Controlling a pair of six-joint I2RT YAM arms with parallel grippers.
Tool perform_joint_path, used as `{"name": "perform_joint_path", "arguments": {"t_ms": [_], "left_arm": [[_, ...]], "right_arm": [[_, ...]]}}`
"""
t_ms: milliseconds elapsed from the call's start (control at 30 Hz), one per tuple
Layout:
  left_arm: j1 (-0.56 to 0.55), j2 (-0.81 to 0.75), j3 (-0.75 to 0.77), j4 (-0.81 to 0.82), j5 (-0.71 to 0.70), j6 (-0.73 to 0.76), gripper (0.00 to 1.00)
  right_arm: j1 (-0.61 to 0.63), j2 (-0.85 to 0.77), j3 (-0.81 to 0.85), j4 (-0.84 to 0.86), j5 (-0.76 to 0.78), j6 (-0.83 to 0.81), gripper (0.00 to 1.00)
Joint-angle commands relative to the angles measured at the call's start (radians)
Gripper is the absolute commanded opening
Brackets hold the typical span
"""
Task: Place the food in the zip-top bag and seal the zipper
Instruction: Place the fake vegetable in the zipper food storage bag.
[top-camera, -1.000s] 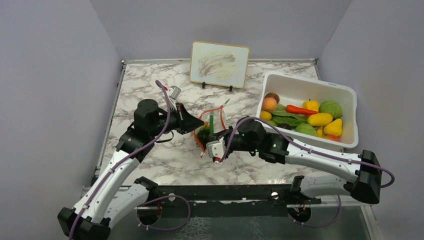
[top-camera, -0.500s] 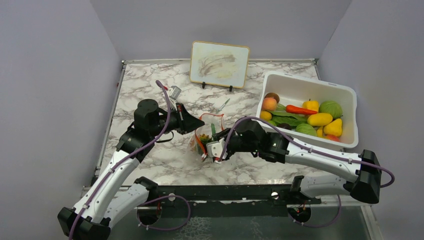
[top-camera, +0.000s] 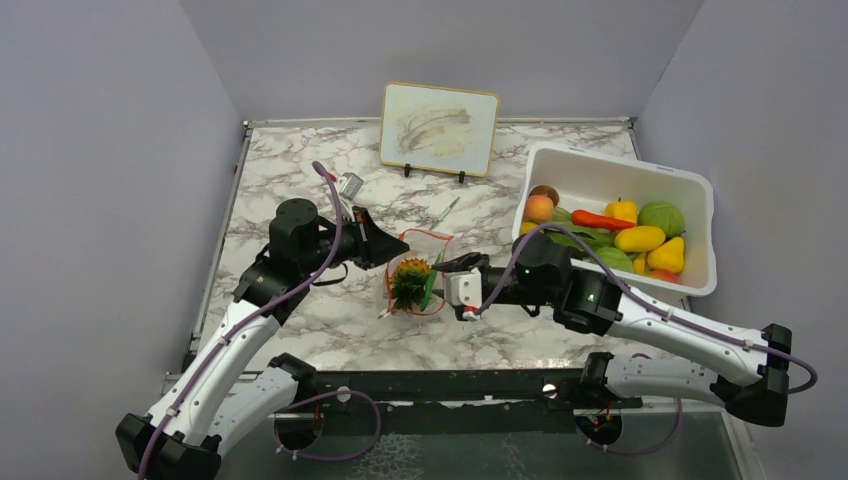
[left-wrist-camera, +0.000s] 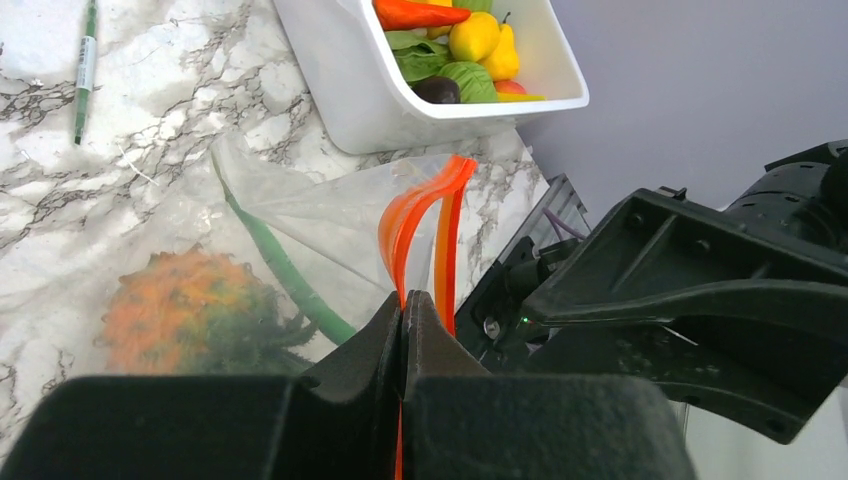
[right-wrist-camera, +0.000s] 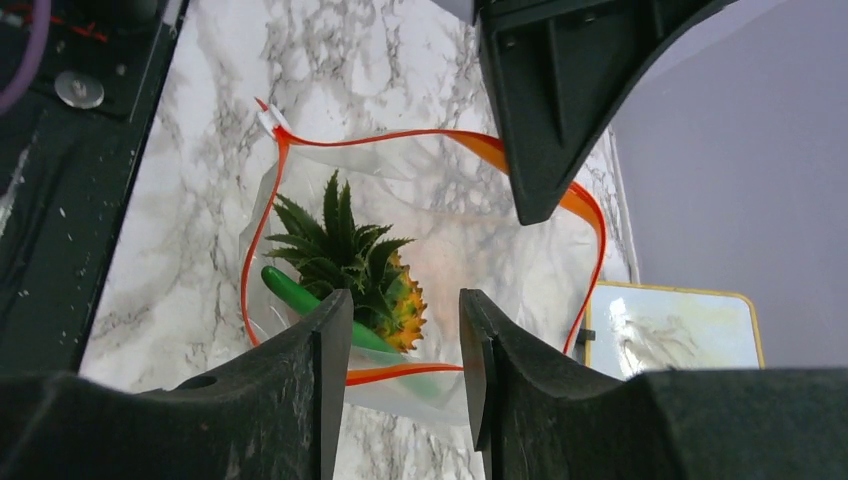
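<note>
The clear zip-top bag (top-camera: 436, 250) stands mouth-up at the table's middle. My left gripper (top-camera: 398, 244) is shut on its red-orange zipper (left-wrist-camera: 441, 200), pinching the strip between the fingertips (left-wrist-camera: 404, 303). Inside the bag lie a spiky orange pineapple (right-wrist-camera: 378, 276) with green leaves and a green pod (right-wrist-camera: 290, 291); both also show through the plastic, the pineapple (left-wrist-camera: 185, 308) lowest. My right gripper (right-wrist-camera: 405, 312) is open and holds nothing, just right of the bag and above its near rim, seen from above as the right gripper (top-camera: 441, 266). More food (top-camera: 640, 238) fills the bin.
A white bin (top-camera: 700, 185) of toy fruit and vegetables sits at the right. A framed board (top-camera: 438, 128) stands at the back. A thin green pen (top-camera: 445, 209) lies behind the bag. My left gripper's finger (right-wrist-camera: 545, 110) hangs over the bag's far rim.
My right gripper opened, let go of the bag's rim, and pulled back to the right. The bag's mouth now stands wider. The left gripper kept its hold.
</note>
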Motion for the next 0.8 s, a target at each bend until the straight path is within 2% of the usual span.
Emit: {"name": "perform_joint_path", "arguments": {"t_ms": [0,167,333,400,500,767], "left_arm": [[0.002,-0.005,0.003,0.048,0.004,0.006,0.0],[0.003,-0.009,0.008,0.048,-0.01,0.013,0.0],[0.003,-0.011,0.021,0.046,-0.071,0.069,0.0],[0.002,-0.01,0.03,0.047,-0.128,0.102,0.0],[0.003,-0.016,0.045,0.064,-0.205,0.159,0.0],[0.003,-0.049,0.083,0.091,-0.392,0.299,0.0]], "right_arm": [[0.005,-0.031,0.035,0.073,0.024,0.183,0.44],[0.005,-0.027,0.057,0.082,0.191,0.526,0.31],[0.005,-0.026,0.082,0.047,0.388,0.849,0.31],[0.005,-0.028,0.102,0.013,0.45,0.94,0.34],[0.005,-0.025,0.168,-0.078,0.478,0.976,0.38],[0.004,0.024,0.337,-0.268,0.741,0.954,0.51]]}}
